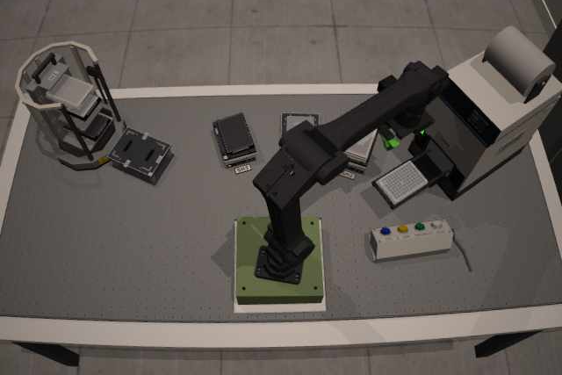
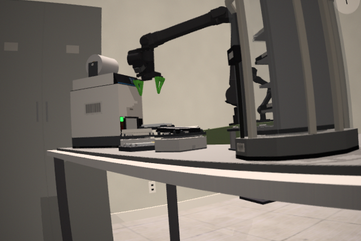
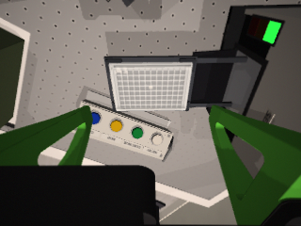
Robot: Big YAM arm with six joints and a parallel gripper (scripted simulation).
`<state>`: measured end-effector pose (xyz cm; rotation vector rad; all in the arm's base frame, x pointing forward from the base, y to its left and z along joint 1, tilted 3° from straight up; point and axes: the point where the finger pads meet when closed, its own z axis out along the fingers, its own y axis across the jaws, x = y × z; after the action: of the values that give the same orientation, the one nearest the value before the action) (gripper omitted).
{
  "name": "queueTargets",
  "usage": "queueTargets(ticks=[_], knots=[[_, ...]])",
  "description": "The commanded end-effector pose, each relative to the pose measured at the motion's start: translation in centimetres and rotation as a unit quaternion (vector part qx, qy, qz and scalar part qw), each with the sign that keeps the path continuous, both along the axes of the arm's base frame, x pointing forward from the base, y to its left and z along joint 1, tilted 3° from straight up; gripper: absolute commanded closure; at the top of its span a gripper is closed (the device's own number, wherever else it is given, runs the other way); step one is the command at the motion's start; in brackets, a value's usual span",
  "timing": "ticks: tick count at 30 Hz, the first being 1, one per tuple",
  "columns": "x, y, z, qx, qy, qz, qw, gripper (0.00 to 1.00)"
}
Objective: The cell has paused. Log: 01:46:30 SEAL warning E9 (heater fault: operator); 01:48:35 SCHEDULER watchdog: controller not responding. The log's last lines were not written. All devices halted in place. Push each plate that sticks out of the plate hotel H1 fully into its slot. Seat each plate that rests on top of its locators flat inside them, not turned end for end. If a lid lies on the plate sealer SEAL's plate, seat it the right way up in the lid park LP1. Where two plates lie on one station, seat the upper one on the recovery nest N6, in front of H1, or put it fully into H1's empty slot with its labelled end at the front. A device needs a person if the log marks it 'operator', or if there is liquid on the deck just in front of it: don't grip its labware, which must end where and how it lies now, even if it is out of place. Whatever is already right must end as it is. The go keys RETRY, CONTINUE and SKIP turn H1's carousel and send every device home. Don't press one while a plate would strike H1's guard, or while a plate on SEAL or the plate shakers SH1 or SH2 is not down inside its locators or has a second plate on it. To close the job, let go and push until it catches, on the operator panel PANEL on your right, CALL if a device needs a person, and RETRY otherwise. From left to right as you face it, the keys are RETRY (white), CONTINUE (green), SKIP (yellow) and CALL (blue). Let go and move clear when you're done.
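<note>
My gripper (image 1: pixel 406 136) is open and empty, high above the deck between shaker SH2 and the sealer SEAL (image 1: pixel 492 107); it also shows in the side view (image 2: pixel 149 86). In the wrist view the open green fingers frame a white well plate (image 3: pixel 150 87) on SEAL's dark tray, and the panel PANEL (image 3: pixel 126 128) lies below it. The plate (image 1: pixel 401 181) lies on the tray in front of SEAL. PANEL (image 1: pixel 410 239) shows blue (image 1: pixel 385 231), yellow, green and white (image 1: pixel 435 224) keys. Hotel H1 (image 1: pixel 70 108) holds a light plate (image 1: pixel 72 90) that reaches out of an upper slot.
Recovery nest N6 (image 1: pixel 140 151) stands bare in front of H1. Shaker SH1 carries a dark plate (image 1: pixel 234 134). My arm hides most of SH2's light labware (image 1: pixel 363 147) and part of lid park LP1 (image 1: pixel 297 120). SEAL's lamp (image 3: pixel 271 31) glows green.
</note>
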<state>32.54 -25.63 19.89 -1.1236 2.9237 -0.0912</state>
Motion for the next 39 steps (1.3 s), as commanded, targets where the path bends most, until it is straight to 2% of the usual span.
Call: queueTargets(ticks=[1,6,12,14,21,29,31,34,39], knots=[[2.0,-0.4,1.7,-0.008,-0.013,-0.015,1.0,0.0],[2.9,1.0,1.7,-0.005,-0.018,-0.098,0.995,0.0],[4.1,2.7,1.7,0.0,-0.024,-0.196,0.98,0.0],[4.1,2.7,1.7,0.0,-0.024,-0.196,0.98,0.0],[5.5,4.7,1.6,0.006,-0.031,-0.309,0.951,0.0],[7.1,7.0,1.5,0.012,-0.037,-0.432,0.901,0.0],[7.1,7.0,1.5,0.012,-0.037,-0.432,0.901,0.0],[7.7,7.8,1.5,0.015,-0.039,-0.472,0.881,0.0],[8.7,9.2,1.5,0.015,-0.039,-0.472,0.881,0.0]])
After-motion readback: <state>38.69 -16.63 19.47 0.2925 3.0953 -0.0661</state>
